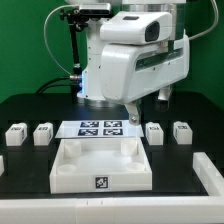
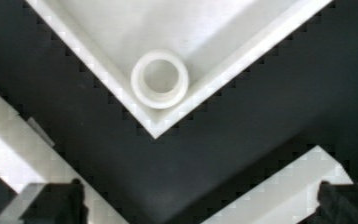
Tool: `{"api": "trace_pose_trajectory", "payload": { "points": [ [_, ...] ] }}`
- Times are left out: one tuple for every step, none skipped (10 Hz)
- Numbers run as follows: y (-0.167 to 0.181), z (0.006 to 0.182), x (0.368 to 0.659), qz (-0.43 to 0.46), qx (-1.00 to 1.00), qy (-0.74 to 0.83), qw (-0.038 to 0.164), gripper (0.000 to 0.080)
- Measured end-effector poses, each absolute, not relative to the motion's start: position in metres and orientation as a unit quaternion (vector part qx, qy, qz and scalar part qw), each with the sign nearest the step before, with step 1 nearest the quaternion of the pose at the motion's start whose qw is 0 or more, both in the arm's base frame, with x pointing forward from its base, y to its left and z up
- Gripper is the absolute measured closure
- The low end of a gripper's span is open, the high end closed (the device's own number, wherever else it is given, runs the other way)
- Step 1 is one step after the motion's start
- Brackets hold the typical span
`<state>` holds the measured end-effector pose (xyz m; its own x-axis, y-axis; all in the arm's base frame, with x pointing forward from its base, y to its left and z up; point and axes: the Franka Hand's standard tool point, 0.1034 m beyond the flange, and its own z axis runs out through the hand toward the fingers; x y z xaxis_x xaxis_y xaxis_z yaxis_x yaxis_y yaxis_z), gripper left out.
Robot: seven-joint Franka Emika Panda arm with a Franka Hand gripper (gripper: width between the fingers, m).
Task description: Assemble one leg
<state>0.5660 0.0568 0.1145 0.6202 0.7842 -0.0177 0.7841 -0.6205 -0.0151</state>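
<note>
The arm point(image 1: 135, 60) wore a bulky, rounded white shell with dark seams at its joints. Thin black cables point(image 1: 52, 50) looped behind it. On the tool point(image 2: 197, 205), the two fingertips point(image 2: 51, 205) showed dark and blurred.

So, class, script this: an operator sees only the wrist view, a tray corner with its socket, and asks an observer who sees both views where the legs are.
Operator: My gripper is open and I see one socket. Where are the legs?
Observer: Four legs lie in a row with the marker board, two at each side of it.
Operator: Any on the tray?
Observer: No, all four lie on the table.
Operator: Which is closest to the gripper?
Observer: Likely the inner leg on the exterior view's right.
</note>
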Motion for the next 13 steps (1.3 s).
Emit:
{"api": "trace_pose_trajectory", "payload": {
  "points": [
    [0.057,0.114,0.566,0.012,-0.900,-0.435,0.003,0.0150],
    [0.057,0.114,0.566,0.012,-0.900,-0.435,0.003,0.0150],
    [0.057,0.114,0.566,0.012,-0.900,-0.435,0.003,0.0150],
    [0.057,0.114,0.566,0.012,-0.900,-0.435,0.003,0.0150],
    [0.057,0.114,0.566,0.012,-0.900,-0.435,0.003,0.0150],
    [0.057,0.114,0.566,0.012,-0.900,-0.435,0.003,0.0150],
    [0.057,0.114,0.566,0.012,-0.900,-0.435,0.003,0.0150],
    [0.057,0.114,0.566,0.012,-0.900,-0.435,0.003,0.0150],
    [0.057,0.114,0.566,0.012,-0.900,-0.435,0.003,0.0150],
    [0.057,0.114,0.566,0.012,-0.900,-0.435,0.003,0.0150],
    [0.057,0.114,0.566,0.012,-0.900,-0.435,0.003,0.0150],
    [0.052,0.113,0.561,0.010,-0.888,-0.459,0.003,0.0150],
    [0.036,0.106,0.533,0.014,-0.872,-0.489,0.002,0.0150]
  ]
}}
